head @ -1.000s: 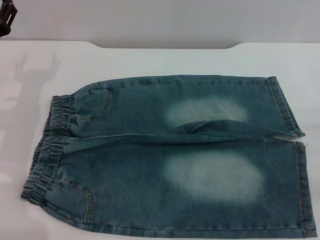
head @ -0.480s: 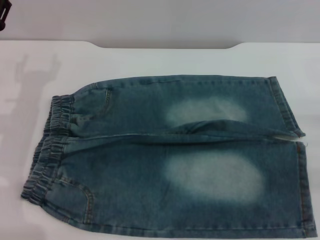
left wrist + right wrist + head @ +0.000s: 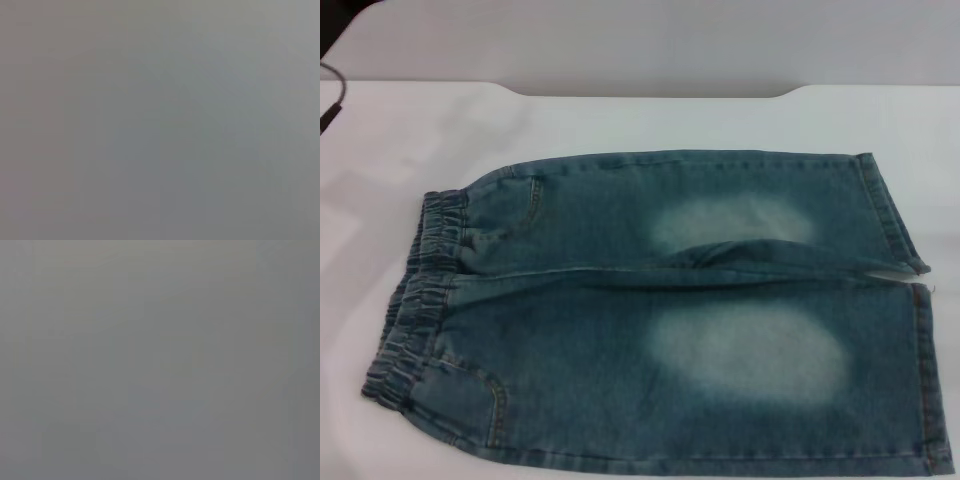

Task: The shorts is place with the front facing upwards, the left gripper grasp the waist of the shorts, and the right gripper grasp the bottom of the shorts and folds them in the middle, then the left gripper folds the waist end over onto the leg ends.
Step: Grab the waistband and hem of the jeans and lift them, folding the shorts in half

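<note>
The shorts [image 3: 620,330] lie flat on the white table [image 3: 650,120], spread out and filling most of the head view. The elastic waist [image 3: 420,280] points left. The bottom of the shorts, its two leg ends [image 3: 920,380], points right, with a slit between the legs [image 3: 905,275]. Two pale faded patches [image 3: 750,352] face up. Neither gripper shows in the head view. Both wrist views are plain grey, with nothing recognisable in them.
A dark shape [image 3: 345,20] fills the top left corner, and a thin dark cable [image 3: 332,105] hangs below it. The table's far edge [image 3: 650,92] has a shallow cut-out. The shorts' right and lower edges reach the border of the view.
The black gripper part at the top left corner has slid out of view, and its shadow on the table has shifted and blurred. The shorts have not moved.
</note>
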Motion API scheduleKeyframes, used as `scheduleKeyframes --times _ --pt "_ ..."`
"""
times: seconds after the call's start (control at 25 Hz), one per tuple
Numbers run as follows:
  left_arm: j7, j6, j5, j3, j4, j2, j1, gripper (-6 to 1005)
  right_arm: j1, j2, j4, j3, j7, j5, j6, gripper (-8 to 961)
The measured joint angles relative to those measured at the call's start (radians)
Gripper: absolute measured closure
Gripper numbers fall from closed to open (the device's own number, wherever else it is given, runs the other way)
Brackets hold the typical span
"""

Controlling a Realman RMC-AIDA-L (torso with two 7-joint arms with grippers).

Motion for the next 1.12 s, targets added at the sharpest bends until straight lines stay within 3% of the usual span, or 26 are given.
scheduleKeyframes --times 0.12,0.24,0.36,0.44,0.64,0.8,0.88,1.0,1.12 --pt "-0.243 0.018 0.272 -0.001 0.118 0.05 -0.013 170 -0.001 0.0 0.004 0.0 0.006 -0.018 0.003 465" --pt "-0.439 0.117 0.543 -0.029 0.239 0.086 -0.028 172 -0.006 0.001 0.006 0.0 0.007 -0.03 0.005 465" --pt "-0.594 0.249 0.784 -0.088 0.365 0.108 -0.034 174 -0.013 0.001 0.005 0.0 0.007 -0.034 0.007 466" --pt "-0.702 0.34 0.956 -0.15 0.46 0.112 -0.028 175 -0.017 0.0 0.002 0.0 0.007 -0.034 0.008 466" --pt "-0.854 0.553 1.212 -0.309 0.637 0.074 0.035 179 -0.019 -0.001 -0.01 0.0 0.008 -0.035 0.009 466" --pt "-0.923 0.639 1.342 -0.373 0.719 0.041 0.114 181 -0.016 -0.002 -0.026 0.0 0.008 -0.036 0.01 465" --pt "-0.932 0.652 1.36 -0.38 0.733 0.034 0.133 183 -0.012 -0.004 -0.033 0.0 0.008 -0.036 0.01 465" --pt "-0.928 0.686 1.38 -0.414 0.792 -0.006 0.227 185 -0.008 -0.005 -0.047 0.0 0.009 -0.037 0.01 465" --pt "-0.917 0.696 1.386 -0.423 0.792 -0.018 0.273 187 -0.002 -0.005 -0.06 0.0 0.023 -0.037 0.011 465"
